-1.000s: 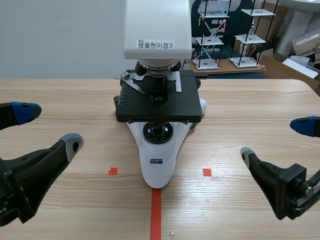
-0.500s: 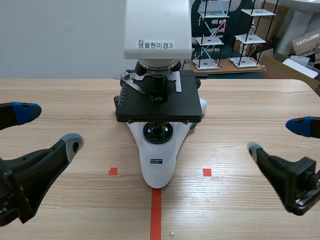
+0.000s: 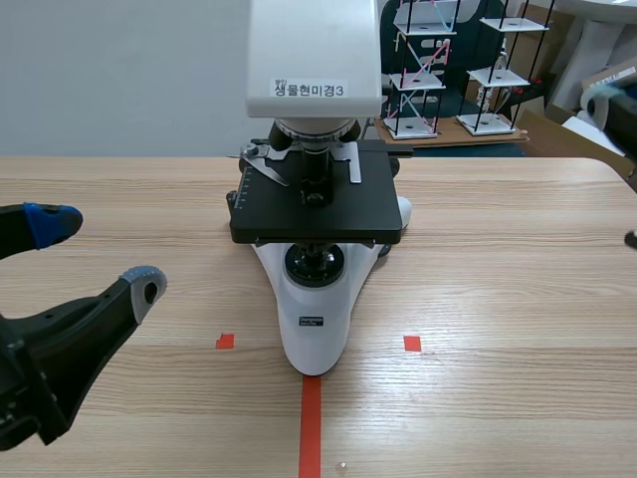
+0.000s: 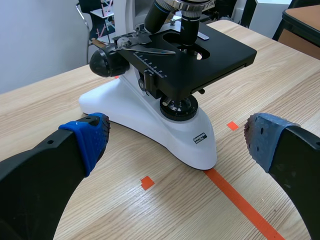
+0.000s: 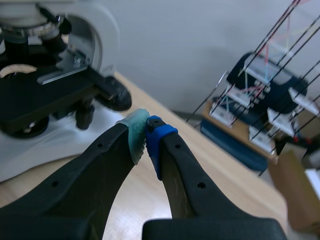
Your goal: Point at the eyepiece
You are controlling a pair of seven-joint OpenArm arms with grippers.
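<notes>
1. Left claw (image 3: 98, 254) hangs spread wide over the bench's (image 3: 498, 249) near left corner.
2. Right claw (image 5: 145, 132), pads pressed together on nothing, has risen from the near right edge, probably readying to point.
3. Microscope (image 3: 314, 209) stands mid-bench; its eyepiece lies out of view above the white head.
4. Pale wood bench; grey wall (image 3: 119, 70) and wire racks (image 3: 418, 70) beyond the far edge.

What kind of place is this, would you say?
Probably a school science lab or teaching room: a labelled microscope stands on a wooden table, with stick-built models on a low shelf behind it.
</notes>
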